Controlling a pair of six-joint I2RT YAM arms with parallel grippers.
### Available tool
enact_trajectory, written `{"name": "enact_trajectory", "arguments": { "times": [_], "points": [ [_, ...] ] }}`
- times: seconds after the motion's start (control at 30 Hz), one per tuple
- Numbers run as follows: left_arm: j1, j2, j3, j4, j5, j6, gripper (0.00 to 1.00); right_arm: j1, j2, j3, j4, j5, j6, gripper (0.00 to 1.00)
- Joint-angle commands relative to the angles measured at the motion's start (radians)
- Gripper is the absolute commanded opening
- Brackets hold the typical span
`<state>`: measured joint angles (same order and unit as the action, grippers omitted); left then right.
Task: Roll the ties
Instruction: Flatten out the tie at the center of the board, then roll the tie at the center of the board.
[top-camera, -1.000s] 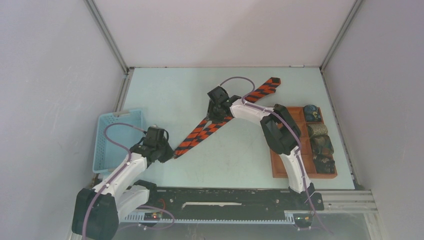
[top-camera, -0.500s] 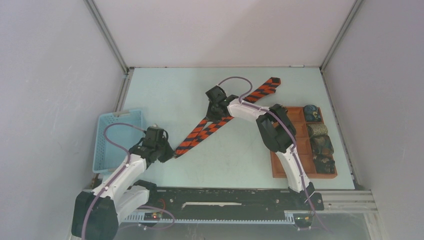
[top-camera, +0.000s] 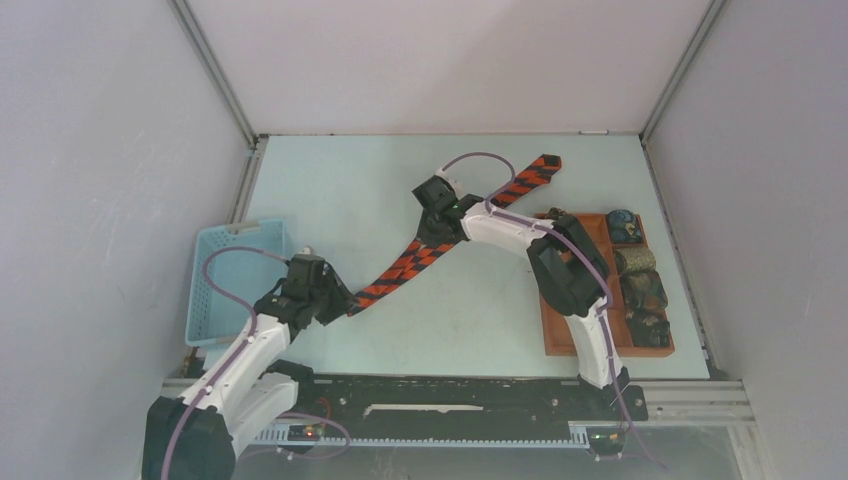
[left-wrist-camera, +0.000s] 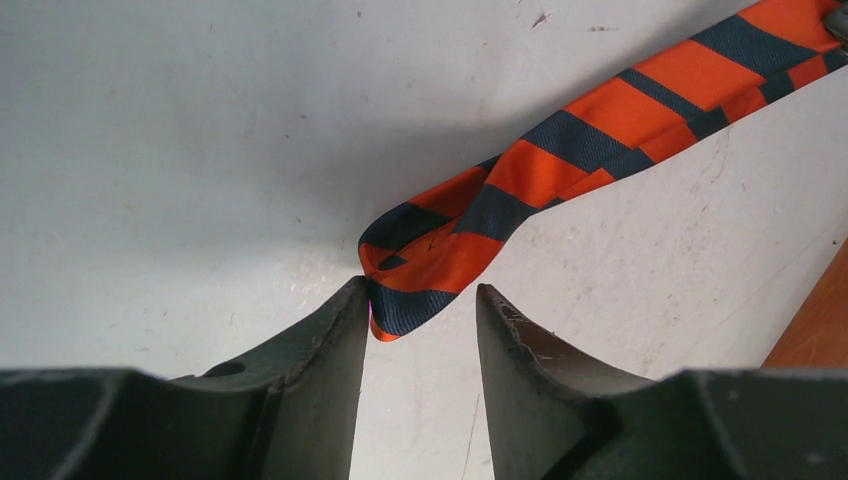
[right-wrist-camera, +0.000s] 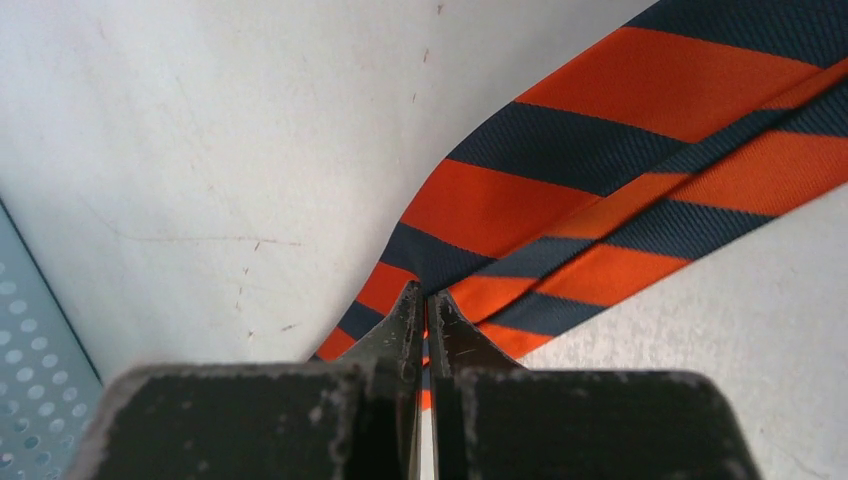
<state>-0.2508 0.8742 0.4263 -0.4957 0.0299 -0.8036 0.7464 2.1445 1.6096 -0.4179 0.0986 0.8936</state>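
1. Across the middle of the pale table (top-camera: 330, 190), the striped tie (top-camera: 402, 267) lies stretched on a diagonal. One orange-and-black end points at the far right corner, and the tip lies toward the near left.

2. Partway along it, the right gripper (top-camera: 433, 232) has its jaws closed on the fabric. The wrist view shows the fingers (right-wrist-camera: 408, 318) pressed together on the tie's edge, where the cloth is folded over itself lengthwise.

3. At the near tip, the left gripper (left-wrist-camera: 420, 292) stands with its jaws roughly half parted. The pointed end of the tie lies between them, touching the inner face of one finger (left-wrist-camera: 340, 330) but not clamped.

4. A brown tray (top-camera: 556, 335) at the right edge holds four rolled ties (top-camera: 636, 261) in its outer column. The elbow of the right arm (top-camera: 562, 272) hangs over the tray's inner side. A light blue basket (top-camera: 215, 290) sits at the left edge, just beside the left arm (top-camera: 255, 345).

5. A second earlier the roles were reversed: the left gripper was shut on the tip and the right jaws stood apart over the cloth. The stretch between the two grippers now looks narrower, as though turned on edge.

6. Bare tabletop shows on the far left of the tie and at near centre between the arms. Grey walls (top-camera: 100, 200) close in on three sides.
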Motion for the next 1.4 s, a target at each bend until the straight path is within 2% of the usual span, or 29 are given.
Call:
{"name": "enact_trajectory", "arguments": {
  "times": [0.0, 0.37, 0.67, 0.87, 1.07, 1.27, 1.37],
  "points": [
    [-0.004, -0.009, -0.01, 0.013, -0.014, -0.005, 0.49, 0.015, -0.093, -0.05, 0.019, 0.062, 0.035, 0.0],
    [-0.005, -0.029, -0.022, 0.013, -0.013, -0.022, 0.49, 0.034, -0.127, -0.153, 0.053, 0.071, 0.07, 0.0],
    [-0.004, -0.032, -0.027, 0.01, -0.016, -0.026, 0.48, 0.03, -0.116, -0.179, 0.059, 0.077, 0.076, 0.0],
    [-0.004, -0.06, -0.027, -0.009, -0.027, -0.043, 0.53, 0.019, -0.117, -0.186, 0.076, 0.081, 0.061, 0.0],
    [0.0, -0.11, -0.054, -0.019, -0.082, -0.083, 0.52, 0.011, -0.116, -0.186, 0.096, 0.058, 0.036, 0.0],
    [0.005, -0.106, -0.07, -0.01, -0.091, -0.091, 0.52, 0.011, -0.128, -0.192, 0.098, 0.056, 0.027, 0.16],
    [0.005, -0.091, -0.076, 0.006, -0.088, -0.089, 0.52, 0.012, -0.146, -0.201, 0.098, 0.06, 0.027, 0.19]
  ]
}}
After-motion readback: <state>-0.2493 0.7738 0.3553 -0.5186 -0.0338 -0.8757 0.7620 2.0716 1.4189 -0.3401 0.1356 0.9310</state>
